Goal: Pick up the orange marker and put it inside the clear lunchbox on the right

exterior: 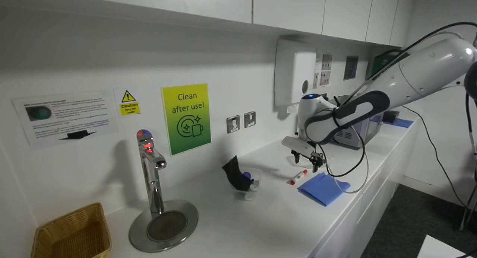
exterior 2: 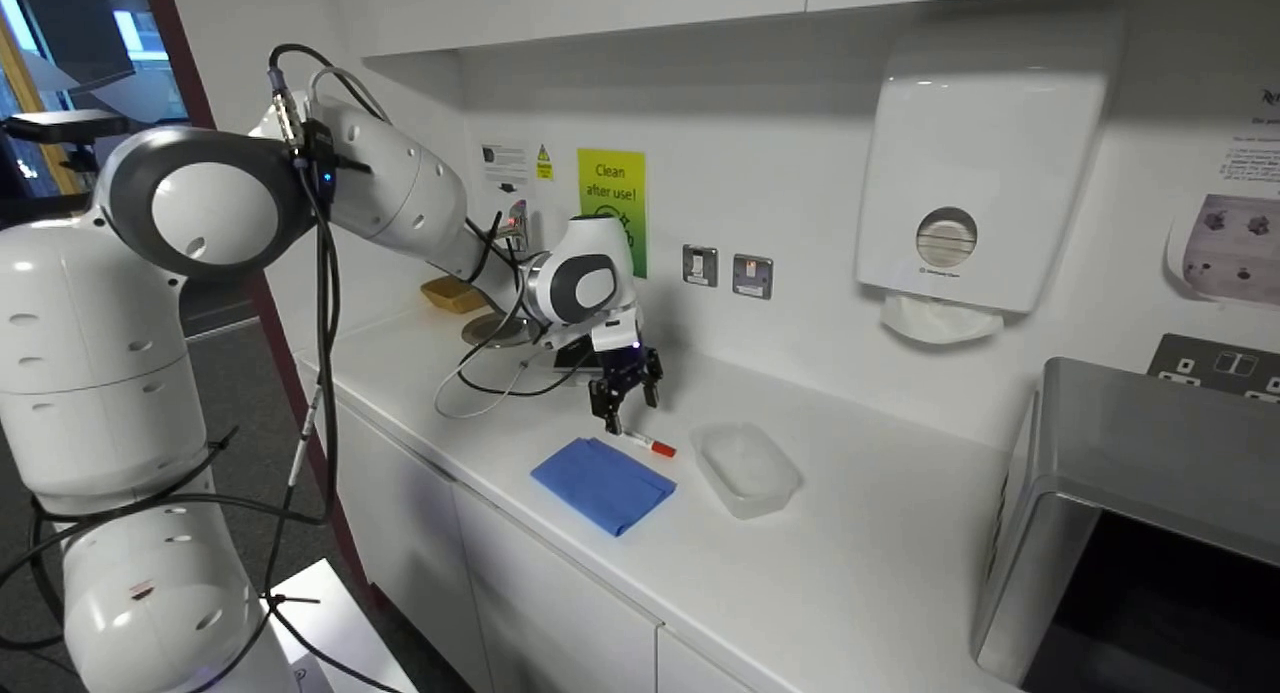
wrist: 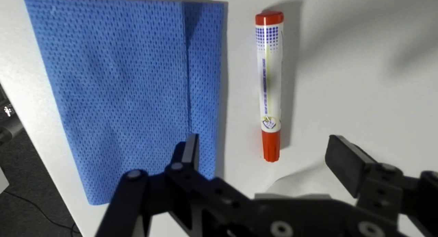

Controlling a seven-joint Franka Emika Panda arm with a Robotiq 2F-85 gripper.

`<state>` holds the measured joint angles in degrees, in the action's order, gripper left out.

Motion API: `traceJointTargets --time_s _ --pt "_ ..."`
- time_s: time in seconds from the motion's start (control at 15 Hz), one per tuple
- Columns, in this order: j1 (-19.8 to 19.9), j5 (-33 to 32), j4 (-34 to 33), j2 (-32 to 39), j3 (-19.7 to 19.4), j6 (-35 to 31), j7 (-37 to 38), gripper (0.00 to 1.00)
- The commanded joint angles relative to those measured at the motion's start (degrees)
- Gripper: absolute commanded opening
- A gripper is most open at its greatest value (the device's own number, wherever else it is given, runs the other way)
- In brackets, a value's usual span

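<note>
The marker [exterior: 299, 177] has a white body and orange-red ends. It lies on the counter next to a blue cloth and also shows in an exterior view [exterior 2: 655, 445] and the wrist view [wrist: 270, 76]. My gripper [wrist: 262, 143] is open and empty. It hangs above the counter near the marker, in both exterior views [exterior: 306, 164] [exterior 2: 632, 416]. In the wrist view the marker's orange-red cap lies between the fingertips, touched by neither. The clear lunchbox [exterior 2: 748, 488] stands to the marker's right and looks empty. In an exterior view it is mostly hidden behind the gripper.
The folded blue cloth [exterior 2: 603, 485] lies beside the marker, partly under one finger in the wrist view [wrist: 123, 76]. Another clear container [exterior: 258, 178] holds a black item and small things. A microwave [exterior 2: 1150, 443], a tap [exterior: 152, 176] and a wicker basket [exterior: 100, 220] stand along the counter.
</note>
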<state>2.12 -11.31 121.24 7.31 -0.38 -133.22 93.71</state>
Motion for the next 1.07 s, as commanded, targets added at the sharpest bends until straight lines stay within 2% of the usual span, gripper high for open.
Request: traceJointTargets --time_s 0.0,1.0 --pt "-0.51 4.02 -1.65 1.27 -0.89 0.50 -5.15 1.00" --pt "-0.87 6.97 -6.37 6.86 -1.40 1.04 -11.81 1.00"
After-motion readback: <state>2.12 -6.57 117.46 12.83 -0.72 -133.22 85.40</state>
